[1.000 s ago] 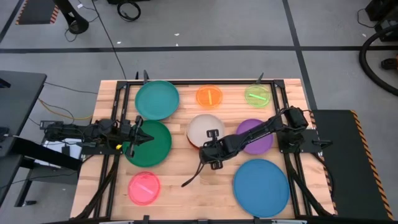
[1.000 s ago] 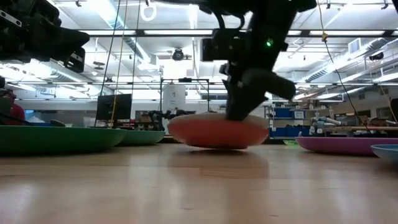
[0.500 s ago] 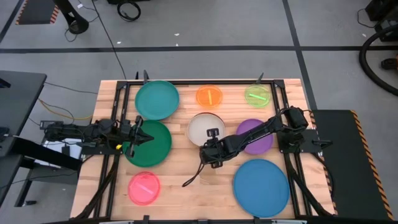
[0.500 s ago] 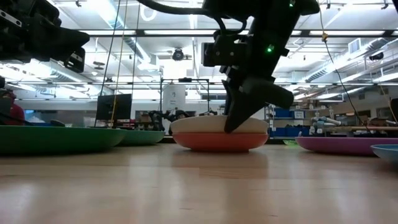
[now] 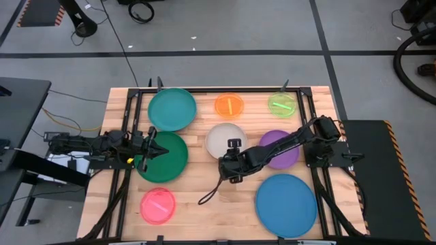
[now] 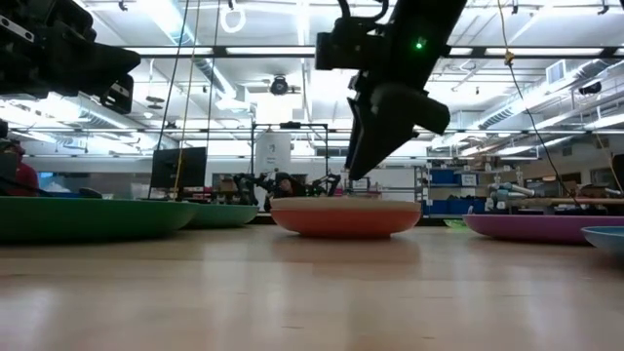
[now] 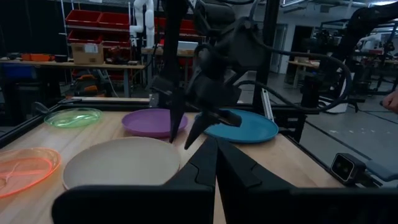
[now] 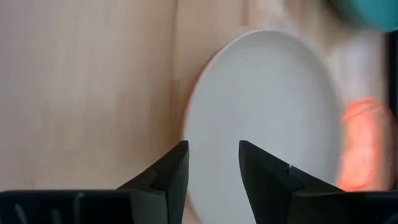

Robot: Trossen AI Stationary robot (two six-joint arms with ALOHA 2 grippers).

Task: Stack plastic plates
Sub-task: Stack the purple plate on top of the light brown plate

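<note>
The cream plate (image 5: 225,141) lies level on the red-orange plate (image 6: 341,222) at the table's middle. My right gripper (image 5: 229,162) hangs open above the cream plate's near rim (image 8: 205,106), pointing down and clear of it (image 6: 359,161). My left gripper (image 5: 160,151) is shut and hovers over the dark green plate (image 5: 167,163) at the left. Lying singly on the table are the teal plate (image 5: 172,109), orange plate (image 5: 229,105), lime plate (image 5: 281,104), purple plate (image 5: 279,148), blue plate (image 5: 286,204) and pink plate (image 5: 158,205).
A black cable (image 5: 208,196) loops from the right arm through the air above the table. A black metal frame (image 5: 129,102) runs around the tabletop. Bare wood shows between the pink and blue plates.
My right gripper has opened and let go of the cream plate, then risen straight up. The cream plate, held tilted on the red-orange plate a second ago, has settled flat onto it.
</note>
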